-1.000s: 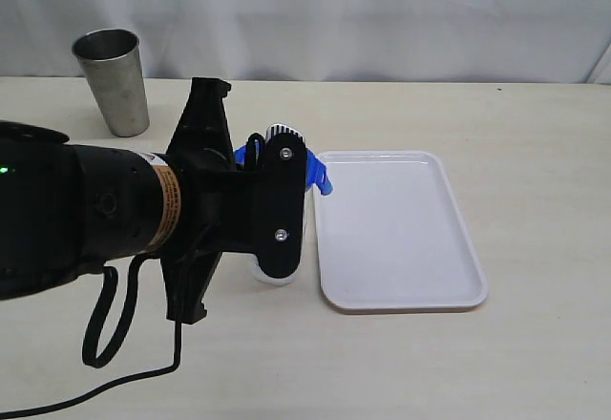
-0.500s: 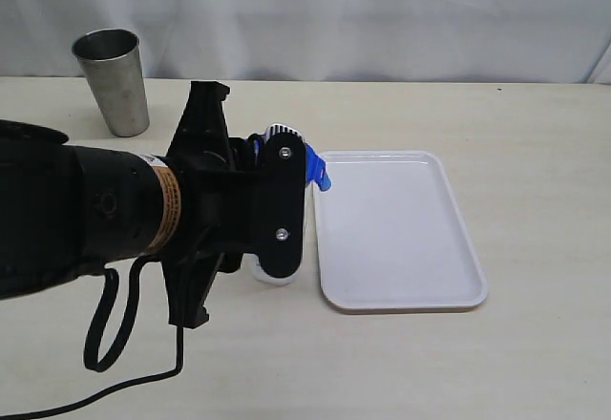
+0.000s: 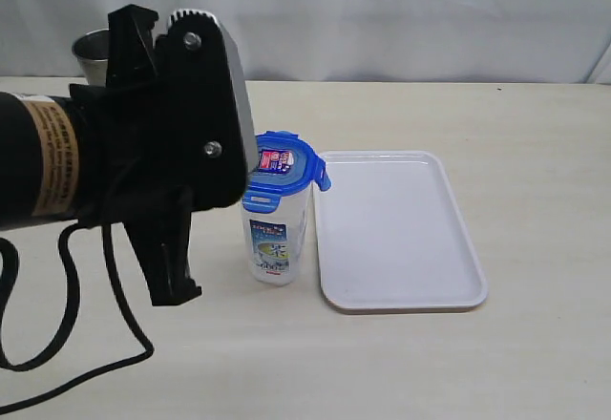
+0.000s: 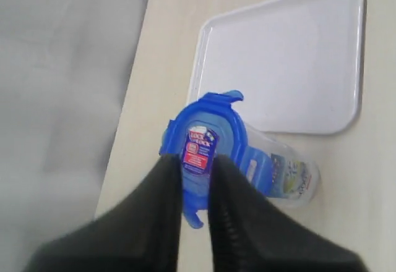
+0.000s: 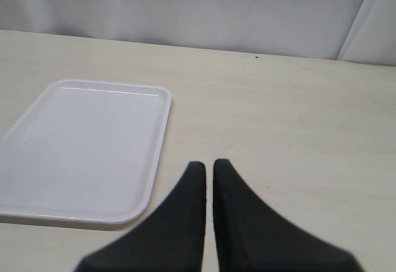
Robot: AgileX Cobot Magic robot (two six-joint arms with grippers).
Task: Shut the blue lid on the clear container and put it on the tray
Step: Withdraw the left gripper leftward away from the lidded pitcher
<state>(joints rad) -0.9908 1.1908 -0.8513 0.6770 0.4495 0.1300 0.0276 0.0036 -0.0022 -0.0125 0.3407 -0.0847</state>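
Note:
The clear container (image 3: 275,243) stands upright on the table just left of the white tray (image 3: 401,304). The blue lid (image 3: 282,162) sits on its mouth, with one flap sticking out toward the tray and another folded down its side. My left gripper (image 3: 243,167) hovers above and to the left of the lid, not touching it. In the left wrist view that gripper (image 4: 197,161) has a narrow gap between its fingers and holds nothing, and the lid (image 4: 207,145), the container (image 4: 288,176) and the tray (image 4: 278,55) lie below it. My right gripper (image 5: 209,164) is shut and empty beside the tray (image 5: 80,148).
A steel cup (image 3: 88,48) stands at the back left, mostly hidden behind my left arm. The left arm's black cable (image 3: 86,344) trails over the near left of the table. Pale curtains hang behind the table.
My left gripper has lifted up and to the left off the lid. The lid and container, hidden behind it before, are now mostly in view. The container has not moved.

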